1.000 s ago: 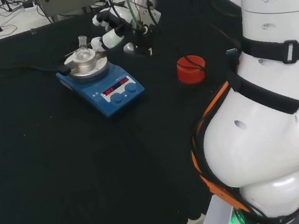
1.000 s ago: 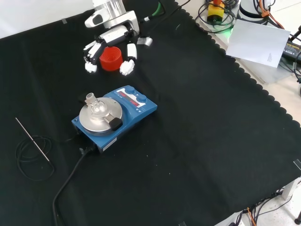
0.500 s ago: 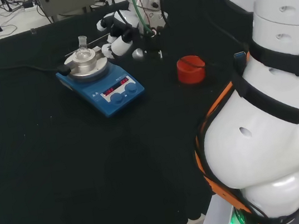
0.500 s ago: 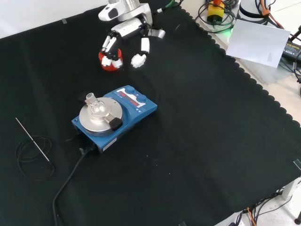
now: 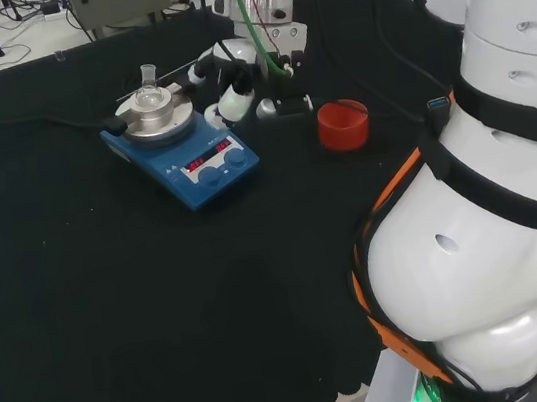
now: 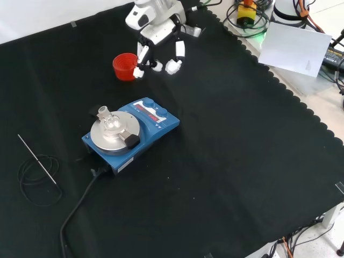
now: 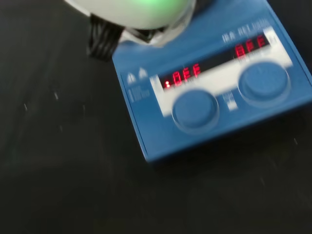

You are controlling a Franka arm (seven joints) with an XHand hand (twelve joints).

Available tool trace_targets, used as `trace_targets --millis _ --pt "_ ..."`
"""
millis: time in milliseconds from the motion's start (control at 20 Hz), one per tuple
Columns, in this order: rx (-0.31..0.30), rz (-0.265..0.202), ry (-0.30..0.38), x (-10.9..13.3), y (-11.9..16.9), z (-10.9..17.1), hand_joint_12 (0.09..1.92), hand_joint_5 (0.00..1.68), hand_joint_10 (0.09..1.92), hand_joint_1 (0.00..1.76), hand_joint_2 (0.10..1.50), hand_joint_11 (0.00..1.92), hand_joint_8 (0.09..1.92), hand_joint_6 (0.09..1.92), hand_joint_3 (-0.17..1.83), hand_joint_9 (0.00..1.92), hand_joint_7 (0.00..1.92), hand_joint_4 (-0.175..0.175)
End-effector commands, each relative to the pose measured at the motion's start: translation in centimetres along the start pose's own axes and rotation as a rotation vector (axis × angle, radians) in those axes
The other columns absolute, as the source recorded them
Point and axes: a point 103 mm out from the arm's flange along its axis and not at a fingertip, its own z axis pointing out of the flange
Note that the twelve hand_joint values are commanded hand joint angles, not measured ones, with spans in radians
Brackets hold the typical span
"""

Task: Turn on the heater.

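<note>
The heater (image 5: 181, 149) is a blue hotplate with a round silver plate, and a small glass flask (image 5: 149, 90) stands on it. In the front view the heater (image 6: 132, 134) sits mid-cloth with its two knobs facing the far side. The hand (image 6: 159, 33) hovers beyond the heater's knob side, fingers hanging relaxed and apart, holding nothing. In the head view the hand (image 5: 232, 73) is just right of the silver plate. The wrist view looks down on the heater's front panel (image 7: 209, 92), with two lit red displays above two round blue knobs (image 7: 195, 108).
A red ribbed ring (image 6: 125, 66) stands left of the hand in the front view, and right of the heater in the head view (image 5: 342, 123). A thin metal probe with coiled wire (image 6: 36, 163) lies at the left. The heater's black cable (image 6: 80, 204) runs toward the near edge.
The hand has moved rightward in the front view, from over the red ring to its right side, and now sits closer to the heater's knob side. The heater has not moved.
</note>
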Motion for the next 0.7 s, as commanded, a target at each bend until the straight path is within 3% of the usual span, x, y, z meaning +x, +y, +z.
trace_targets --millis 50,450,700 --pt "0.161 0.029 -0.094 -0.28 -1.69 1.36 0.96 0.38 0.72 1.09 0.61 1.1 0.91 0.11 0.85 1.32 1.2 -0.029" --pt "0.337 0.064 -0.143 -0.74 -1.49 1.97 0.88 0.37 0.72 1.1 0.61 1.22 0.92 0.09 0.84 1.33 1.2 -0.031" --pt "0.376 0.07 -0.155 -0.72 -1.32 2.03 0.8 0.37 0.8 1.12 0.63 1.4 1.03 0.09 0.81 1.41 1.28 -0.039"
